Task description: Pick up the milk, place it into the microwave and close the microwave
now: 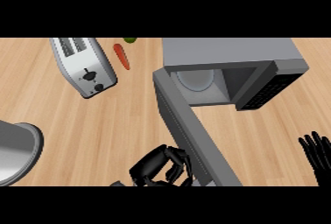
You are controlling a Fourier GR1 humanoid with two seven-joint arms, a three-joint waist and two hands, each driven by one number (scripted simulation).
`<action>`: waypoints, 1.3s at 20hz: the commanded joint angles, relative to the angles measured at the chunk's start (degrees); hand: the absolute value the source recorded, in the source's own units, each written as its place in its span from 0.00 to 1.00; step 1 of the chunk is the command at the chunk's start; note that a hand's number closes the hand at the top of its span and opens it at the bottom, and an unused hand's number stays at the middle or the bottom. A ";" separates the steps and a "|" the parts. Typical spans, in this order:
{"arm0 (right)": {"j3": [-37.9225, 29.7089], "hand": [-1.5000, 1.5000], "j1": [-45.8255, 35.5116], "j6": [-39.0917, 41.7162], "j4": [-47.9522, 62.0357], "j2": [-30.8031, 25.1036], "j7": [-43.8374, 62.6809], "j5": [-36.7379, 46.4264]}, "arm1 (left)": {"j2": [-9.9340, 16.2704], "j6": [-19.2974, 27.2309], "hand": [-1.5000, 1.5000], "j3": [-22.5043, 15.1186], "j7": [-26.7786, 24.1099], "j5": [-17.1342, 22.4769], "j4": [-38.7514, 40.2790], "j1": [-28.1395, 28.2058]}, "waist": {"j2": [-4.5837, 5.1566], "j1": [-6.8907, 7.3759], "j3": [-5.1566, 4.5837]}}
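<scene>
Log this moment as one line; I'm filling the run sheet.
microwave: door open, no milk seen | left hand: curled beside door | right hand: open, resting at right edge

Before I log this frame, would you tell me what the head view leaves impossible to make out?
- Milk: not visible anywhere; the left hand, fingers curled beside the open microwave door, may hide it.
- Right hand: cut off by the right edge.
- Green object behind the carrot: cropped at the top, unidentifiable.
- Microwave interior: only the turntable shows.
</scene>
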 commanded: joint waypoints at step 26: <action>7.89 0.00 3.93 5.53 -33.26 -6.67 21.54 -21.79 | -0.28 45.85 1.00 -17.75 3.67 30.45 16.10 -36.74 | 2.03 -7.81 -0.11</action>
